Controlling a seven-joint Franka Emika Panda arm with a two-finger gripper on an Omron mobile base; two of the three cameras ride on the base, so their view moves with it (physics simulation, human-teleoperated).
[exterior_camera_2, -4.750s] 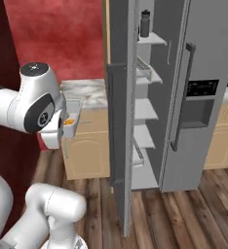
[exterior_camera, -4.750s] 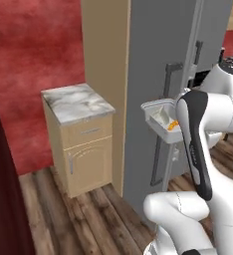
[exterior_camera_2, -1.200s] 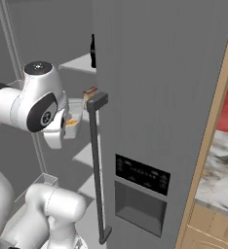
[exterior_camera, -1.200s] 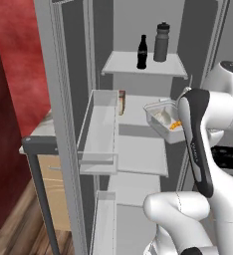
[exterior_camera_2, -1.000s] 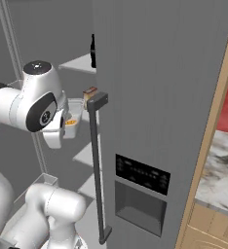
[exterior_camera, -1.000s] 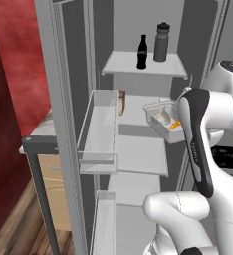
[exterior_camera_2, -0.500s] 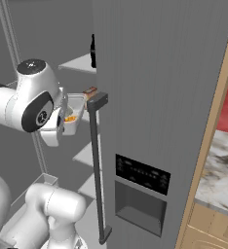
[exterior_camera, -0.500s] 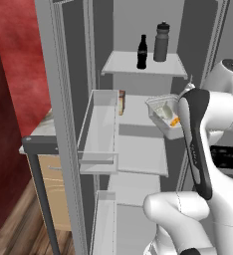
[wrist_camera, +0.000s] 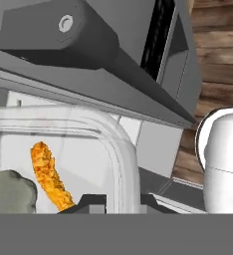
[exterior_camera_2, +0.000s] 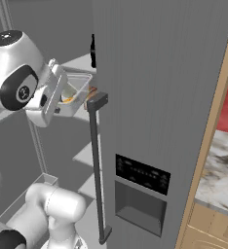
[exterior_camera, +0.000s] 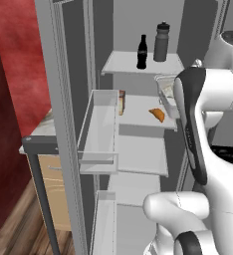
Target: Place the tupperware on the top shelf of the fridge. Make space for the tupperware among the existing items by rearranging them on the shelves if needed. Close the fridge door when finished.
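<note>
Step in hand: carrying the tupperware (exterior_camera_2: 76, 91) up toward the top shelf (exterior_camera: 141, 63) of the fridge (exterior_camera: 138, 144); it is not yet set down.
Gripper (wrist_camera: 122, 200): clamped tight on the tupperware's rim, as the hand view shows, with the clear wall running between the two dark finger tips.
Tupperware: in the air, tilted, just in front of the open fridge; in the left base view its edge (exterior_camera: 164, 89) peeks out from behind the white arm, a little below the top shelf and above the middle shelf. An orange strip of food (wrist_camera: 50, 175) lies inside it.
Top shelf: a dark cola bottle (exterior_camera: 142, 52) and a taller grey bottle (exterior_camera: 161, 42) stand near each other toward the middle and back. The front left and the right end look bare.
Middle shelf: an orange croissant (exterior_camera: 157, 114) lies on it, and a small brown carton (exterior_camera: 122, 102) stands at its left edge.
Fridge door (exterior_camera: 63, 129): swung open at the left, its clear bins facing inward.
Next move: probably lift a little higher, level the box, then slide it in over the shelf's free front edge.
Watch for: the bottles may need shifting if the free patch proves too narrow; a tilted box could spill its food.
</note>
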